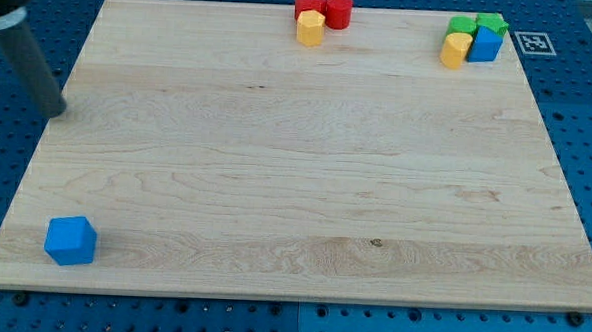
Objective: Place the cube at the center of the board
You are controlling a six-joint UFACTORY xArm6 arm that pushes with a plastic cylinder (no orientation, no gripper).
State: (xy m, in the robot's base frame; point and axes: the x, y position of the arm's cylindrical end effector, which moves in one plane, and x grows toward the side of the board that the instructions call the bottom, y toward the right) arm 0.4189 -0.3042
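Note:
A blue cube lies near the board's bottom left corner. My rod comes down from the view's top left, and my tip rests at the board's left edge, well above the cube and apart from it. The wooden board fills most of the view.
At the top middle sit a red star-like block, a red cylinder and a yellow block, close together. At the top right sit a green block, a green star-like block, a blue block and a yellow block.

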